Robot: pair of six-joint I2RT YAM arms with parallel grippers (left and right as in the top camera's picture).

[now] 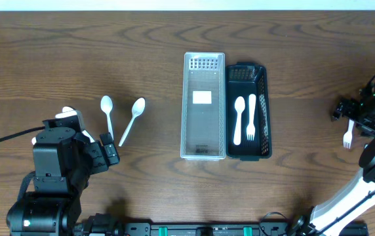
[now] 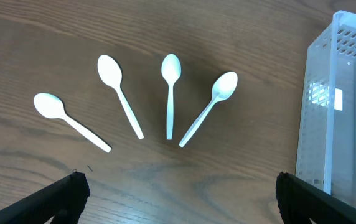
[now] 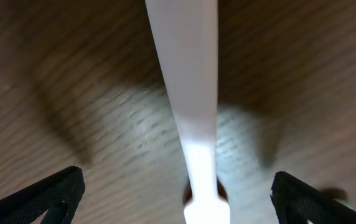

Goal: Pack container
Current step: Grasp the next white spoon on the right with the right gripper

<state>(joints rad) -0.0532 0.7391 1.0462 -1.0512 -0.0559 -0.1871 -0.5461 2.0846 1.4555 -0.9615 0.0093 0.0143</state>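
Two right fingers (image 3: pixel 47 196) stand wide apart, low over the worktop (image 1: pixel 76 39), straddling the handle of a white fork (image 3: pixel 187 93) that lies flat near the right edge; neither one touches it, so nothing is gripped. The step in hand looks like the pick of this fork. The next move probably calls for closing squarely on the thin handle, lifting it clear, then carrying it a long way left to the black basket (image 1: pixel 263 98) at the middle of the worktop. That basket already holds a packed spoon (image 1: pixel 238 121) and a packed fork (image 1: pixel 252 118) side by side, so the newcomer should go in lengthwise beside them. A flat, slim handle may slip or swivel in the grip. The left fingers (image 2: pixel 56 199) are likewise open and hold nothing, hovering above four loose spoons (image 2: pixel 170 93) fanned out on the wood, well apart from the fork. A clear bin (image 1: pixel 187 98) sits touching the basket's left side, between the spoons and the basket; it appears empty but for a white label. Nothing lies across the right arm's route to the basket.
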